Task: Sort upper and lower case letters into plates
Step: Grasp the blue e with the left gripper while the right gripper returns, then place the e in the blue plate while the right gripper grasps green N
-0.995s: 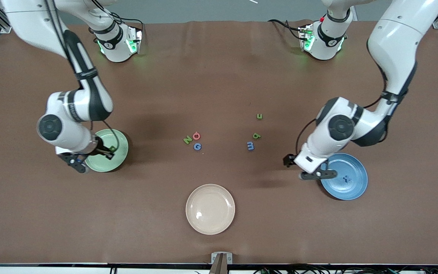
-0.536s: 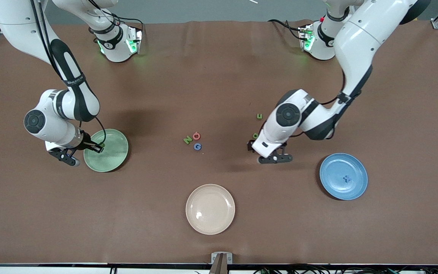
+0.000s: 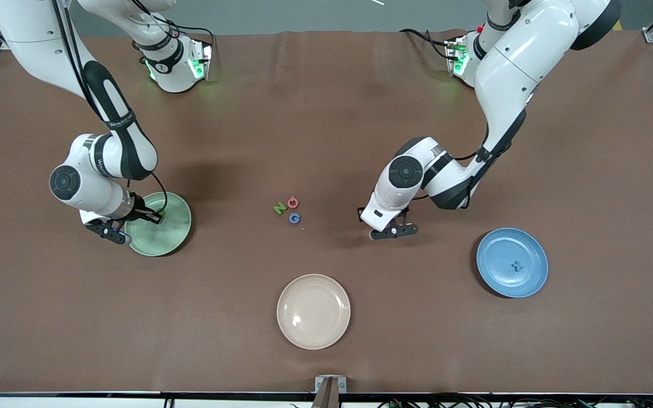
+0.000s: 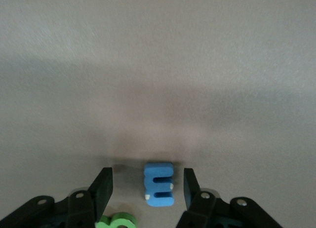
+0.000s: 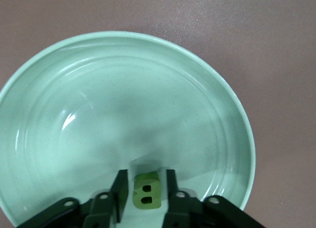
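Low over the table, my left gripper (image 4: 147, 174) (image 3: 388, 229) stands open around the small blue m (image 4: 159, 184), with a gap at each finger. A green letter (image 4: 118, 221) lies beside one finger. The arm hides both letters in the front view. My right gripper (image 5: 146, 176) (image 3: 136, 221) is over the mint green plate (image 3: 170, 226) (image 5: 123, 114), open, and the green B (image 5: 146, 189) sits between its fingers with a thin gap on each side. The green N (image 3: 279, 209), the red ring (image 3: 293, 202) and the blue G (image 3: 295, 218) lie clustered mid-table. The blue plate (image 3: 488, 252) holds a blue x (image 3: 516, 266).
A cream-beige plate (image 3: 313, 311) lies nearest the front camera, with nothing in it. Both arm bases stand along the table edge farthest from the front camera. The left arm's forearm slants over the table between its base and the blue m.
My left arm swung from the blue plate to the blue m and its jaws narrowed. My right gripper, shut on the B, has opened slightly over the mint green plate.
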`<state>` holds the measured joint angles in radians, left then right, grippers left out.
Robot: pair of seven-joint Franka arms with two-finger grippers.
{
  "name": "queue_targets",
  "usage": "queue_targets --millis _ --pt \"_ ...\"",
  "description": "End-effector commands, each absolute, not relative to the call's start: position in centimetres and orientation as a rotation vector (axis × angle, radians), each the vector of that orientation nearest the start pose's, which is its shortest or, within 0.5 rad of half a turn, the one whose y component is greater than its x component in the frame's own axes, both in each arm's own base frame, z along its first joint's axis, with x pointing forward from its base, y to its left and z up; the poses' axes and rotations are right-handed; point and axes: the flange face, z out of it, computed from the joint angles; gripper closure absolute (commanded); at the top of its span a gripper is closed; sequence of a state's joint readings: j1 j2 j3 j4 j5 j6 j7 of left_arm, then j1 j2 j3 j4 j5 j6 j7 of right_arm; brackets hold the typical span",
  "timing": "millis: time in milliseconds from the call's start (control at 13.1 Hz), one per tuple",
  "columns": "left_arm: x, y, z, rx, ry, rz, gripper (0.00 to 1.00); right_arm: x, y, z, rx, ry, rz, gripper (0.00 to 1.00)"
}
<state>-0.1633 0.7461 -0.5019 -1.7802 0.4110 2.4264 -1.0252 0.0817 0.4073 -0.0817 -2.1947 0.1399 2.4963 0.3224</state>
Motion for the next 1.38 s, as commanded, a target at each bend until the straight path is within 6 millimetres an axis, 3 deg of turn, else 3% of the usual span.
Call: queue_targets --millis 0,153,306,383,459,612,765,1071,1301 --pt "53.1 -39.2 17.6 -3.181 -0.296 0.028 0.42 54.5 0.2 19.4 -3.022 0.661 0.155 0.00" --pt "53.2 -39.0 17.3 -3.177 -0.301 0.033 0.59 55.8 1.3 21.1 -3.016 0.653 0.160 0.00" --pt "53.6 -38.3 16.9 -3.165 -0.318 0.033 0.88 57.3 2.4 23.9 -2.993 0.724 0.215 0.00" --pt "54.3 -37.4 17.5 -3.157 -0.344 0.023 0.97 57.7 3.9 25.1 -2.982 0.772 0.220 0.00" --pt "55.5 -36.1 18.8 -3.155 -0.377 -0.011 0.99 57.7 5.9 25.5 -2.971 0.834 0.212 0.00" --pt "58.7 -31.6 23.1 -3.122 -0.493 -0.085 0.99 56.9 13.0 25.5 -2.944 0.967 0.176 0.00" --pt "60.9 -27.4 25.7 -3.089 -0.583 -0.129 0.99 55.7 19.3 25.4 -2.901 1.078 0.119 0.00" --pt "63.8 -19.1 26.6 -3.060 -0.634 -0.151 0.99 53.2 27.7 23.7 -2.830 1.201 0.048 0.00" --pt "64.8 -12.2 24.8 -3.061 -0.539 -0.094 0.98 51.4 32.6 21.7 -2.800 1.274 0.040 0.00"
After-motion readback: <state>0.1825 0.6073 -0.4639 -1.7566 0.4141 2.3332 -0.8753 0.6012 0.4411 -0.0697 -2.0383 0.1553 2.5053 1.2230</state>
